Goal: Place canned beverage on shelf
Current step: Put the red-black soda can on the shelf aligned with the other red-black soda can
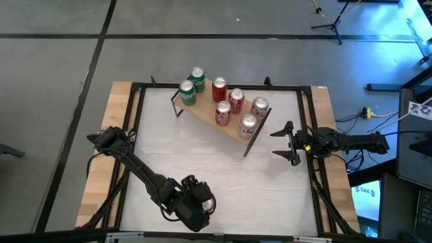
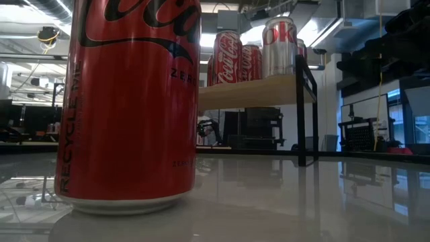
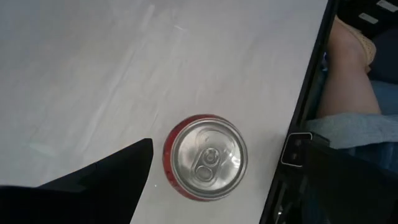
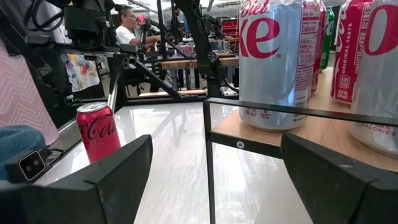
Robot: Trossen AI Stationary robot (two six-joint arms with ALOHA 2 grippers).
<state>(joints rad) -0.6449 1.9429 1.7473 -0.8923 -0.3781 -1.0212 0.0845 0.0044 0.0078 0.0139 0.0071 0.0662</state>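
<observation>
The left gripper [image 1: 196, 206] hangs over the near edge of the table [image 1: 202, 162], its fingers spread wide and clamped on nothing. Directly below it a red can [image 3: 206, 157] stands upright on the white top, between the two fingers and touching neither. Just beyond the can runs the table's black frame rail [image 3: 311, 81], and past that a person's leg [image 3: 348, 68] shows. The shelf [image 1: 226, 125] stands well away from this gripper, at the far side of the table, set at a slant and holding seven cans: two green cans [image 1: 192, 86], three red, two silver. The right gripper [image 1: 287, 143] waits just beside the shelf's end, fingers apart and empty, a silver can [image 4: 277, 59] close before it.
</observation>
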